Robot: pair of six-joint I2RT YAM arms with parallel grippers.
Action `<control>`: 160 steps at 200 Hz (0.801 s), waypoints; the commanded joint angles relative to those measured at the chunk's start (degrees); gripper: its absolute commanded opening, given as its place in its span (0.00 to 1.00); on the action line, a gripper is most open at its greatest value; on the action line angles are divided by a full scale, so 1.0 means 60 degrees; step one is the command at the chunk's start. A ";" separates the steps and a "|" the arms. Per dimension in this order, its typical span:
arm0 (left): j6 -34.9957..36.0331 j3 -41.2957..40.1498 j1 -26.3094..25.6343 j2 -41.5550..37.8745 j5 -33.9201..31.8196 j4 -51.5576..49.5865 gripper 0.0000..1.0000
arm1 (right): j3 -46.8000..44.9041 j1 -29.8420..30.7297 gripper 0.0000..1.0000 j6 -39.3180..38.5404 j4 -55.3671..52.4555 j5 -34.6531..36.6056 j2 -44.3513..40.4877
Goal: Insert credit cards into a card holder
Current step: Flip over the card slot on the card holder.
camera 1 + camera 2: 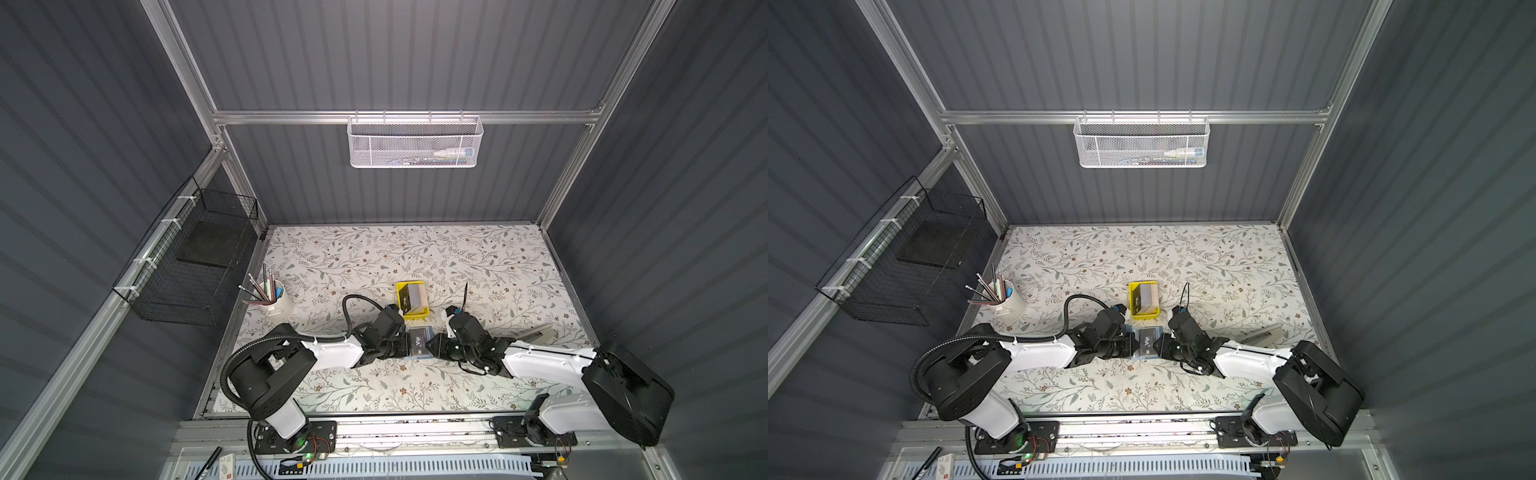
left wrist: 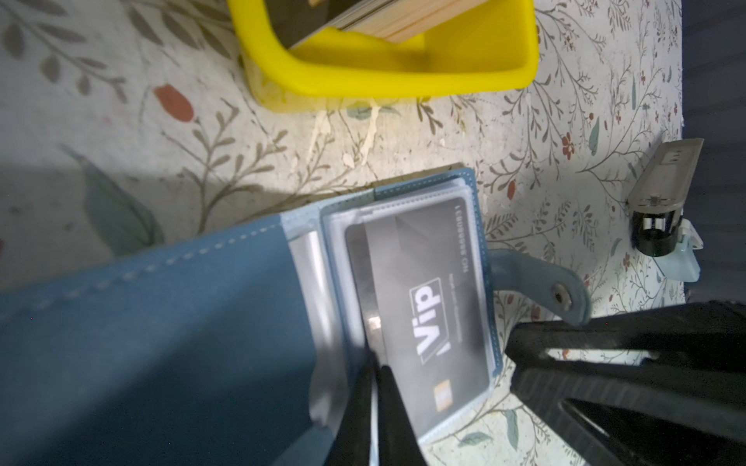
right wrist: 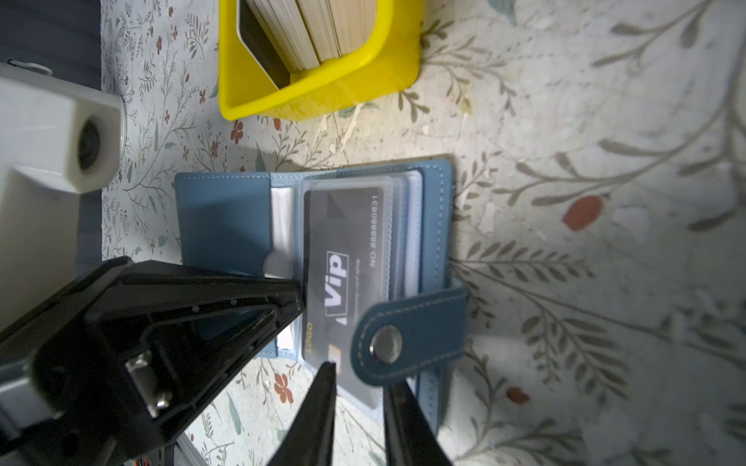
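The blue card holder (image 1: 419, 358) (image 1: 1144, 357) lies open on the floral table between both grippers. A black "VIP" credit card (image 2: 424, 298) (image 3: 343, 266) sits in its top clear sleeve. The snap tab (image 3: 407, 335) sticks up and out from the holder's right edge. My left gripper (image 2: 377, 365) (image 1: 405, 345) is shut on the edge of a clear sleeve by the spine. My right gripper (image 3: 363, 375) (image 1: 434, 347) is at the tab side, its fingers apart, the sleeve's corner just beyond the tips. More credit cards (image 3: 311, 32) stand stacked in a yellow tray (image 1: 405, 286).
The yellow tray (image 2: 403, 76) stands just behind the card holder. A white cup of pens (image 1: 278, 301) is at the left edge of the table. A grey tool (image 1: 536, 332) lies at the right. A black wire basket (image 1: 195, 266) hangs on the left wall.
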 commanded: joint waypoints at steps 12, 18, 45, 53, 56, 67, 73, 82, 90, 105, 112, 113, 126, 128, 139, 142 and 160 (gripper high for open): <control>0.0077 0.0146 -0.0092 0.0318 -0.0164 -0.0487 0.09 | 0.0165 0.0049 0.25 -0.0082 -0.0223 0.0144 -0.0138; 0.0072 0.0135 -0.0094 0.0340 -0.0182 -0.0517 0.09 | 0.0161 0.0042 0.25 -0.0087 -0.0192 0.0128 -0.0167; 0.0028 0.0083 -0.0094 0.0359 -0.0241 -0.0572 0.09 | 0.0214 0.0042 0.27 -0.0152 -0.0146 0.0077 -0.0223; 0.0013 0.0072 -0.0083 0.0380 -0.0254 -0.0579 0.09 | 0.0244 0.0041 0.27 -0.0161 -0.0132 0.0043 -0.0194; 0.0013 0.0077 -0.0093 0.0386 -0.0256 -0.0579 0.08 | 0.0252 0.0041 0.27 -0.0162 -0.0124 0.0032 -0.0183; -0.0028 0.0074 -0.0090 0.0409 -0.0264 -0.0576 0.08 | 0.0257 0.0042 0.27 -0.0159 -0.0077 -0.0042 -0.0121; -0.0025 0.0057 -0.0094 0.0419 -0.0251 -0.0576 0.08 | 0.0258 0.0044 0.27 -0.0157 -0.0038 -0.0077 -0.0090; -0.0042 0.0037 -0.0086 0.0424 -0.0256 -0.0575 0.08 | 0.0256 0.0042 0.27 -0.0134 0.0021 -0.0131 -0.0028; -0.0042 0.0025 -0.0085 0.0403 -0.0256 -0.0579 0.08 | 0.0245 0.0041 0.27 -0.0124 0.0043 -0.0143 0.0023; -0.0058 0.0002 -0.0087 0.0379 -0.0278 -0.0565 0.08 | 0.0260 0.0049 0.27 -0.0107 0.0059 -0.0166 0.0098; -0.0053 -0.0017 -0.0094 0.0365 -0.0271 -0.0563 0.08 | 0.0271 0.0042 0.27 -0.0110 0.0084 -0.0174 0.0140; -0.0057 -0.0020 -0.0094 0.0365 -0.0271 -0.0564 0.08 | 0.0273 0.0049 0.27 -0.0111 0.0086 -0.0170 0.0144; -0.0068 -0.0008 -0.0094 0.0365 -0.0259 -0.0557 0.07 | 0.0284 0.0042 0.27 -0.0082 0.0103 -0.0196 0.0215; -0.0062 -0.0008 -0.0094 0.0355 -0.0253 -0.0552 0.07 | 0.0280 0.0045 0.27 -0.0086 0.0103 -0.0196 0.0216; -0.0060 -0.0020 -0.0094 0.0361 -0.0256 -0.0548 0.07 | 0.0285 0.0041 0.27 -0.0068 0.0132 -0.0211 0.0242; -0.0060 -0.0011 -0.0094 0.0360 -0.0256 -0.0550 0.07 | 0.0283 0.0041 0.27 -0.0068 0.0143 -0.0207 0.0262; -0.0074 0.0001 -0.0091 0.0366 -0.0245 -0.0531 0.07 | 0.0285 0.0045 0.27 -0.0070 0.0175 -0.0227 0.0289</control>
